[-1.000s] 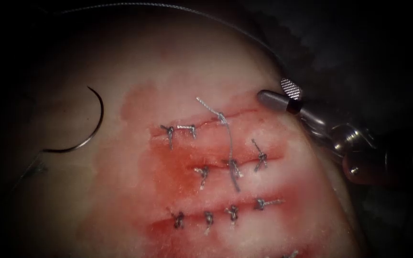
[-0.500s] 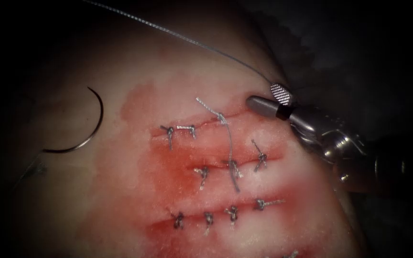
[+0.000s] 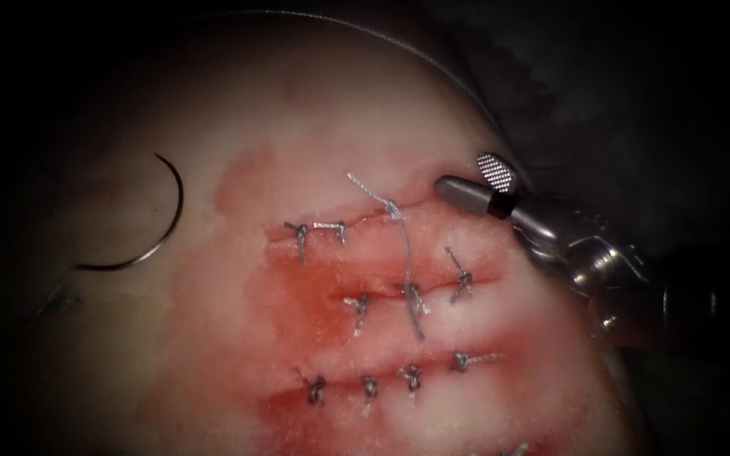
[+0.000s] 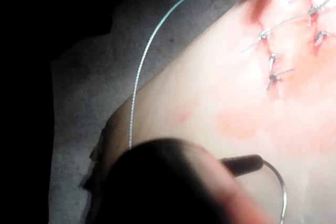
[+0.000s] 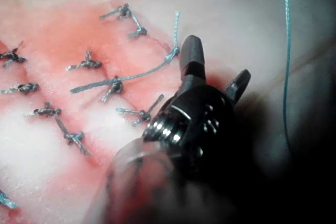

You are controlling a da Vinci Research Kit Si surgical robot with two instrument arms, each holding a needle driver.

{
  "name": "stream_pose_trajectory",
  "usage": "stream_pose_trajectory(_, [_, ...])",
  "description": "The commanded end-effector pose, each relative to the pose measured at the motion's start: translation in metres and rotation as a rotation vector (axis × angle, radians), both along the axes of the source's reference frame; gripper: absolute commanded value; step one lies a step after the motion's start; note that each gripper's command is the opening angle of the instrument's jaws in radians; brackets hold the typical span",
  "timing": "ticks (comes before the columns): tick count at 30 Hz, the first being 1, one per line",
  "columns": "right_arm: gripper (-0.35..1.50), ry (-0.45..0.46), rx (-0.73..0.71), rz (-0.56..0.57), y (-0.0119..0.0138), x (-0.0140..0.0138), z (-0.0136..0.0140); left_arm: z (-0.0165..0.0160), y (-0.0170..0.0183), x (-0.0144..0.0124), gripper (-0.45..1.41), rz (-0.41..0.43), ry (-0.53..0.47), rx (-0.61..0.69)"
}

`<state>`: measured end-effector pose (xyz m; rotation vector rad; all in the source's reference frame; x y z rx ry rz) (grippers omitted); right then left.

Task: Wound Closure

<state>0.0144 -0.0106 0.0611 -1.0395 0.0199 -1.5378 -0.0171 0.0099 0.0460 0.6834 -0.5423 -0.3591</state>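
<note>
The right arm's tool (image 3: 476,179) came in from the right of the endoscope view and sat at the right end of the uppermost cut (image 3: 382,213) in the tissue (image 3: 213,338). Its two jaws stood spread apart, one a smooth rounded jaw lying low over the tissue, the other turned so that its cross-hatched gripping face caught the light. Nothing lay between them; they gripped neither needle, thread nor tissue. The right wrist view showed the same spread jaws, with the tool (image 5: 215,69) poised beside a long loose strand of thread.

The curved needle (image 3: 149,228) lay free on the pale tissue well to the left of the cuts, resting on the surface and not driven in, with no tool on it. From its lower end, thread trailed off into the dark at the left. In the left wrist view the needle (image 4: 281,190) curved close by a dark rod-like part of the left arm's tool (image 4: 241,163); whether that tool's jaws were spread or closed could not be told.

A long thread (image 3: 365,29) arched across the top of the tissue and ran down toward the right arm's tool. Three cuts crossed the reddened tissue, each carrying knotted stitches (image 3: 411,378) with short cut ends. One longer cut strand (image 3: 405,253) ran from the uppermost cut down past the middle one. Red fluid (image 3: 314,312) stained the tissue around the cuts. No writing or markings could be read anywhere.
</note>
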Motion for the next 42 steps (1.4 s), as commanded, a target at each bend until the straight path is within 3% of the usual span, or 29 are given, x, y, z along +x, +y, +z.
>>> stream_pose_trajectory(1, [1.32, 0.007, -0.001, -0.001, 0.0002, 0.0010, 0.0003, -0.0027, 0.0013, 0.0002, 1.03, -0.083, -0.003, 0.174])
stream_pose_trajectory(4, [1.32, 0.010, 0.003, 0.002, 0.0001, 0.0010, 0.0003, -0.0064, 0.0026, 0.0008, 1.06, -0.156, -0.087, 0.365])
stream_pose_trajectory(8, [1.33, 0.014, 0.006, 0.005, 0.0000, 0.0010, 0.0003, -0.0116, 0.0073, -0.0009, 1.01, -0.301, -0.352, 0.452])
stream_pose_trajectory(11, [1.33, 0.014, 0.006, 0.005, -0.0001, 0.0010, 0.0003, -0.0134, 0.0094, -0.0044, 0.98, -0.342, -0.553, 0.294])
stream_pose_trajectory(13, [1.35, 0.014, 0.006, 0.005, -0.0001, 0.0010, 0.0003, -0.0133, 0.0091, -0.0071, 0.93, -0.333, -0.607, 0.192])
stream_pose_trajectory(20, [1.38, 0.023, 0.016, 0.015, -0.0001, 0.0010, 0.0003, -0.0072, 0.0015, -0.0182, 0.52, -0.155, -0.694, -0.130])
stream_pose_trajectory(21, [1.40, 0.026, 0.019, 0.018, -0.0002, 0.0010, 0.0004, -0.0047, -0.0008, -0.0208, 0.56, -0.052, -0.772, -0.247])
stream_pose_trajectory(26, [1.42, 0.033, 0.026, 0.025, -0.0002, 0.0009, 0.0004, 0.0001, -0.0050, -0.0257, 0.69, 0.104, -0.878, -0.403])
stream_pose_trajectory(28, [1.42, 0.033, 0.026, 0.025, -0.0002, 0.0009, 0.0005, 0.0011, -0.0061, -0.0270, 0.59, 0.128, -0.888, -0.421])
stream_pose_trajectory(30, [1.42, 0.033, 0.026, 0.025, -0.0002, 0.0009, 0.0005, 0.0021, -0.0067, -0.0283, 0.62, 0.125, -0.873, -0.458])
stream_pose_trajectory(35, [1.42, 0.036, 0.029, 0.029, -0.0003, 0.0010, 0.0005, 0.0036, -0.0061, -0.0301, 0.47, 0.146, -0.882, -0.525])
stream_pose_trajectory(42, [1.42, 0.041, 0.034, 0.037, -0.0006, 0.0014, 0.0007, 0.0072, -0.0059, -0.0316, 0.49, 0.163, -0.876, -0.566])
